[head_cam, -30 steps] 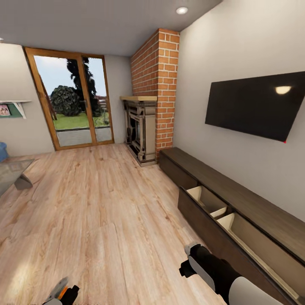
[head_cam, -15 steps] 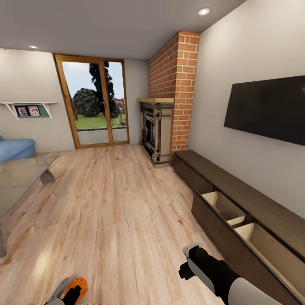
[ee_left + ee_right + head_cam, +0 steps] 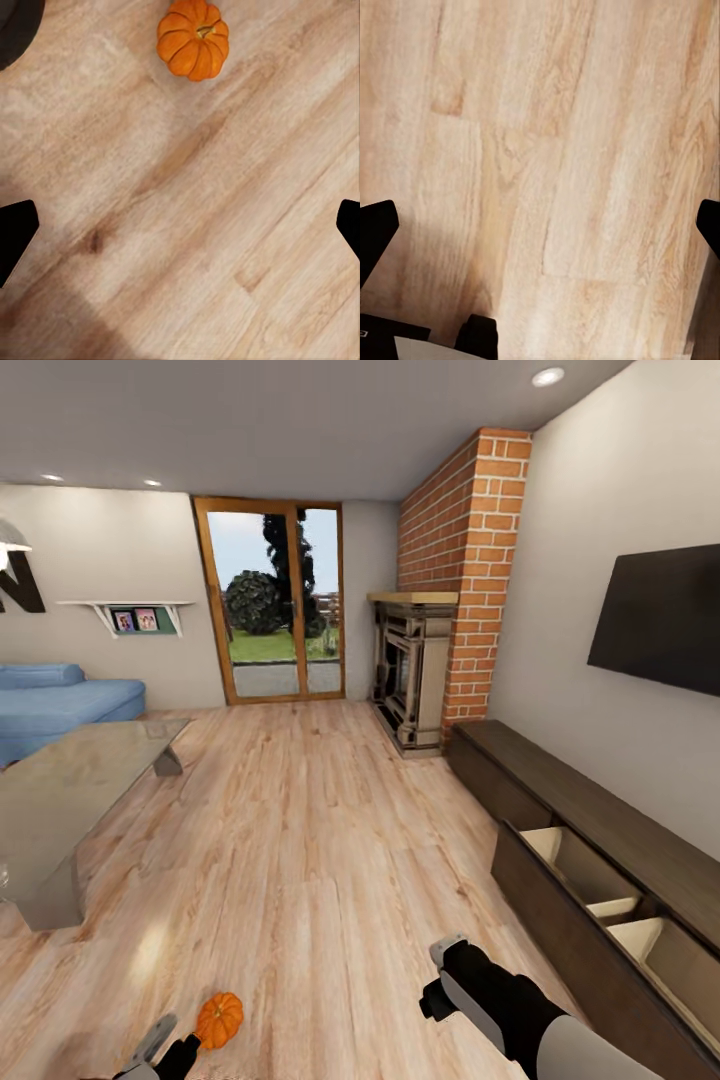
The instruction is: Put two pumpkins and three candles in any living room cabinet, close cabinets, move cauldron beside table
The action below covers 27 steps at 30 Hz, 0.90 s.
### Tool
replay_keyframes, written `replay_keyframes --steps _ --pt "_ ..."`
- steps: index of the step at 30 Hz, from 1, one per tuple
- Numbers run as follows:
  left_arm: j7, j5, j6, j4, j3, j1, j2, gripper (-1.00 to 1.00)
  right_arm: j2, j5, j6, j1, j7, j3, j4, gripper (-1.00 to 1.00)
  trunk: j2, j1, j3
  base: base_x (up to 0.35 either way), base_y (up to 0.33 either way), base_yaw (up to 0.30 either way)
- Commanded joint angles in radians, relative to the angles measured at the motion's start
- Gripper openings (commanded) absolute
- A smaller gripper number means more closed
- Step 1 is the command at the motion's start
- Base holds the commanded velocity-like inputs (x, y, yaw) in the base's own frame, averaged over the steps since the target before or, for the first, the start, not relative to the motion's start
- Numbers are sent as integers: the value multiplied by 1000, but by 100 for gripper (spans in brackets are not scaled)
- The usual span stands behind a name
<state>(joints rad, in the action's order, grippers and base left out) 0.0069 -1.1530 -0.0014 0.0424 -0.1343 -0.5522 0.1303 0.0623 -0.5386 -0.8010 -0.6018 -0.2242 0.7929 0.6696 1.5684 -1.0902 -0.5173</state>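
Item 1, blue sofa (image 3: 60, 695): against the far wall, well away from both our grippers.

Item 2, coffee table (image 3: 70, 780): glass top on grey block legs, its long axis running away from us toward the glass doors (image 3: 272, 600). No cauldron appears beside it, so we judge that step still open.

Item 3, left gripper (image 3: 180, 225): fingertips at the two edges of the wrist view, spread wide, bare wood floor (image 3: 300, 830) between them. It holds nothing.

Item 4, pumpkin (image 3: 219, 1019): on the floor just ahead of our left jaws, outside their gap. It sits upright, stem dimple up, so its short axis is vertical; being round, it has no long axis to line up with. We judge it the next pick.

Item 5, right gripper (image 3: 540, 225): fingertips likewise wide apart over bare floor, nothing held.

Item 6, fireplace (image 3: 412, 670): beside the brick chimney, far beyond our right jaws.

Item 7, cabinet (image 3: 600, 830): long axis along the wall to the right of our right jaws. One drawer (image 3: 600, 890) stands pulled out; its visible pale compartments look empty. We judge storing barely begun: no candles in sight, and closing remains.
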Motion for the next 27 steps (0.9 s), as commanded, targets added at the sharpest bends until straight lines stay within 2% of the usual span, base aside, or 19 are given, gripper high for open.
replay_keyframes --steps 1,6,11,23,27 --pt "1 -5 0 2 -8 -2 -1 100 1 -11 -2 -1 -9 6 2 100 1 0 -1 0 0 281" --pt "1 -1 0 2 -8 -2 -3 100 1 -11 -1 -1 -9 12 2 100 1 0 -1 0 0 281" --pt "1 -1 0 2 -8 -2 -12 100 1 -11 -1 -1 -9 45 2 100 1 0 -1 0 -38 279" --pt "1 1 0 1 -12 -2 -17 100 -9 -11 0 -1 -9 54 2 100 1 0 -1 0 -269 73" --pt "1 1 0 1 -15 -2 -22 100 -11 -11 0 -1 -9 54 2 100 1 0 -1 0 -302 192"
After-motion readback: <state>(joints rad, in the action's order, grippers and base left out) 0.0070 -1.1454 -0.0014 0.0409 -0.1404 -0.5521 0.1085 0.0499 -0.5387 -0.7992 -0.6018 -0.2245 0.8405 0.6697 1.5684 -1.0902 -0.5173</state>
